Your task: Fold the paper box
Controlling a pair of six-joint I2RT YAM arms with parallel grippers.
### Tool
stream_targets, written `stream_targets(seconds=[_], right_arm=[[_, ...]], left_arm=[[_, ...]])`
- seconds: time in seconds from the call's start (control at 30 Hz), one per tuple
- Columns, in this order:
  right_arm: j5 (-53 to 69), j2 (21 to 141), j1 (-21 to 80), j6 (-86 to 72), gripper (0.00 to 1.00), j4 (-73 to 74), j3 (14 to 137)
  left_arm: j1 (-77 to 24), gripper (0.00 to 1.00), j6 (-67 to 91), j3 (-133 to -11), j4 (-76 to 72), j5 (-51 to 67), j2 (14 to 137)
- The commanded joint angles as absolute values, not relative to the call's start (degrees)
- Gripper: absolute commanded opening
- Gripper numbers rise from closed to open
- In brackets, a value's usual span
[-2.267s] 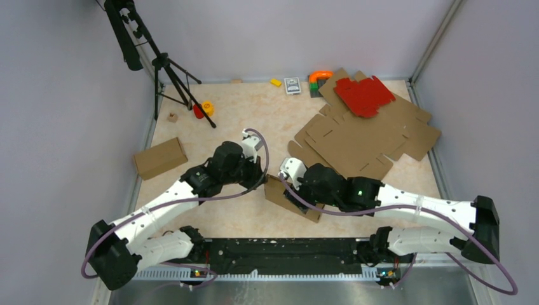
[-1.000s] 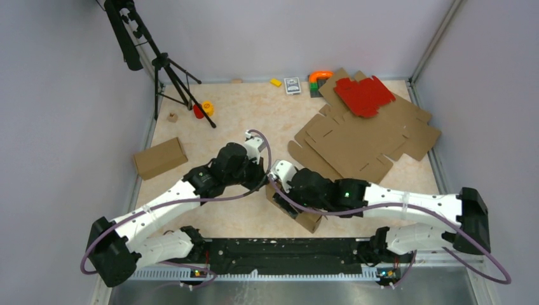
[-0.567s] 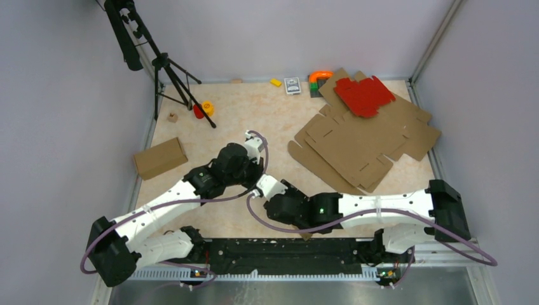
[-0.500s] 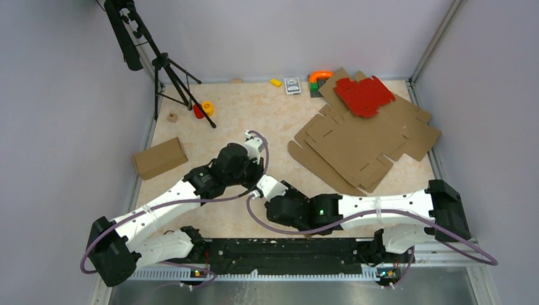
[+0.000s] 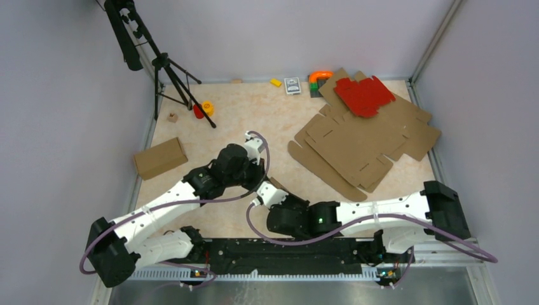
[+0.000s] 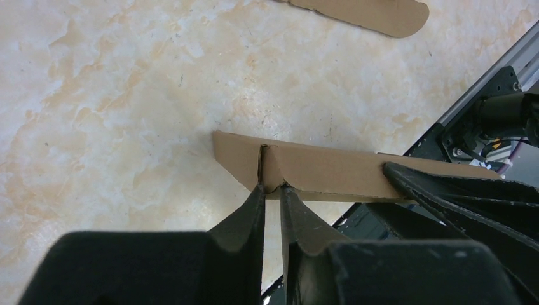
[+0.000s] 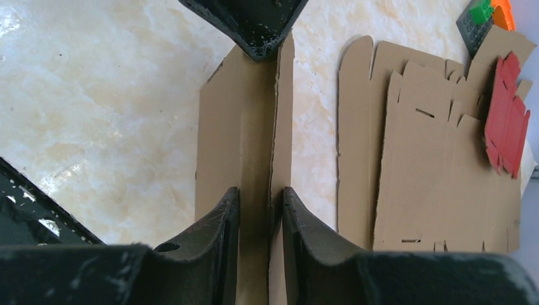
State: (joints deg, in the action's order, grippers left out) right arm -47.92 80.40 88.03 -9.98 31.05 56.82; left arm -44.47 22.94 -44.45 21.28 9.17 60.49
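Observation:
The paper box (image 7: 245,127) is a narrow brown cardboard piece, partly folded, held up between my two grippers. My right gripper (image 7: 259,194) is shut on a folded wall at its near end, one finger on each side. At the far end my left gripper (image 6: 271,189) pinches a ridge on the edge of the paper box (image 6: 330,171), its fingers almost together. From above, both wrists cover the piece and only a corner of the paper box (image 5: 274,184) shows.
Flat brown die-cut sheets (image 5: 365,136) lie at the right with a red die-cut sheet (image 5: 363,95) on top. A closed brown box (image 5: 159,157) sits at the left. A tripod (image 5: 165,70) and small toys (image 5: 203,109) stand at the back left.
My right gripper turned almost in place, and its jaws closed on the cardboard. The left fingers eased apart slightly.

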Motion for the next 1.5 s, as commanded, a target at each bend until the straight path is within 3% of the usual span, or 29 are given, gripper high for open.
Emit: stream_targets(seconds=[0.0, 0.27, 0.4, 0.57, 0.7, 0.87, 1.1, 1.3, 1.47], right_arm=[[-47.82, 77.62, 88.77, -8.33, 0.22, 27.17, 53.4], [-46.3, 74.33, 88.77, -7.4, 0.22, 24.29, 50.27], [-45.89, 73.93, 88.78, -7.13, 0.22, 23.41, 49.45], [-45.54, 73.48, 88.81, -6.79, 0.22, 22.76, 48.98], [-45.29, 73.01, 88.82, -6.77, 0.22, 22.62, 48.74], [-44.85, 72.19, 88.77, -6.56, 0.27, 22.07, 48.05], [-44.75, 71.66, 88.78, -6.67, 0.3, 20.84, 46.67], [-44.02, 70.65, 88.8, -7.02, 0.3, 19.65, 45.0], [-43.44, 70.2, 88.76, -7.26, 0.3, 19.49, 44.48]], left_arm=[[-44.75, 0.2, 23.5, -43.99, 22.41, 9.35, 57.68], [-44.65, 0.39, 28.52, -45.85, 26.16, 6.25, 53.76], [-44.29, 0.61, 32.3, -45.22, 23.52, 3.57, 52.65], [-42.93, 0.69, 35.19, -44.75, 17.26, 6.04, 54.72], [-42.31, 0.66, 35.37, -45.53, 15.47, 6.61, 58.33], [-41.31, 0.48, 35.78, -43.57, 13.53, 7.11, 60.75], [-40.78, 0.35, 36.78, -39.7, 11.02, 7.98, 61.04], [-40.78, 0.36, 37.51, -36.16, 9.02, 9.04, 59.72], [-40.7, 0.48, 38.22, -35.93, 9.21, 6.88, 57.33]])
